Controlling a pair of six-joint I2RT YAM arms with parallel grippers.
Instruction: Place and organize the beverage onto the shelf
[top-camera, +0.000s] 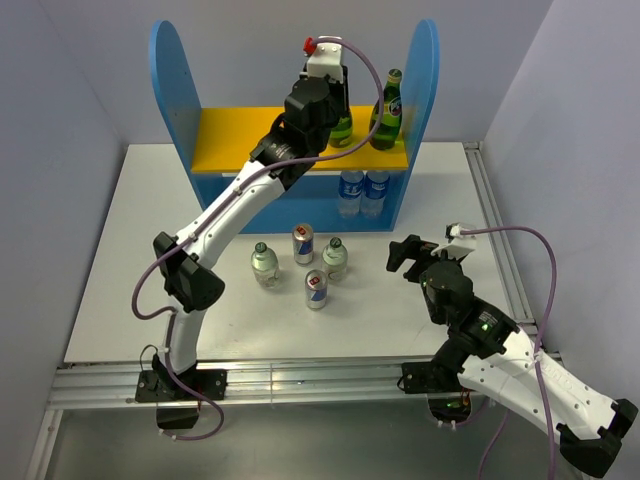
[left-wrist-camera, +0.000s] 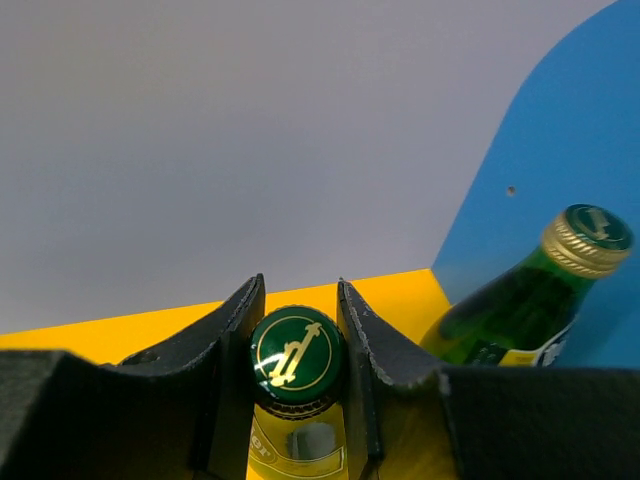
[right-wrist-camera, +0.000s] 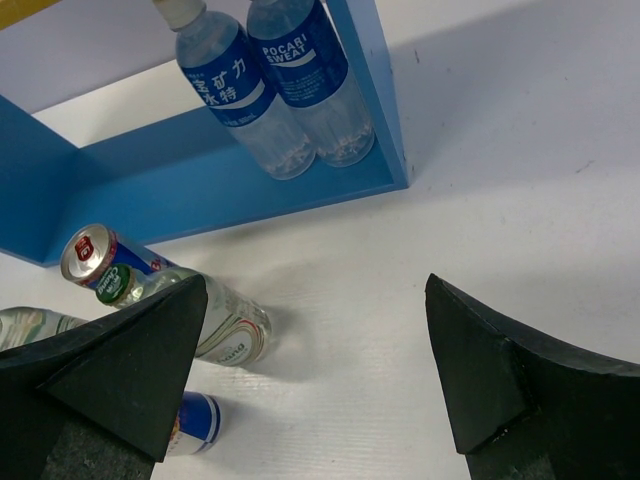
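Left pincer (left-wrist-camera: 299, 292): pressed together on the neck of a green bottle (left-wrist-camera: 296, 358), which is stood on the yellow board (left-wrist-camera: 150, 335) of the shelf (top-camera: 170, 80).
Bottle axis: upright, between the fingers.
Right of it: second green bottle (left-wrist-camera: 520, 310), just beside, untouched.
Right pincer (right-wrist-camera: 315, 290): spread, nothing held.
Left of it: clear bottles (top-camera: 335, 258) and cans (top-camera: 316, 289), upright on the table (top-camera: 120, 260); the right arm is judged nearer.

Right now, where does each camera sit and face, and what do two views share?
Top external: above, behind the bases, looking down on table, shelf; both arms show.
Left wrist: at the upper board, facing wall; left gripper shut on green bottle.
Right wrist: low, facing lower level; right gripper open.
Shared, top and right wrist: blue-label bottles.
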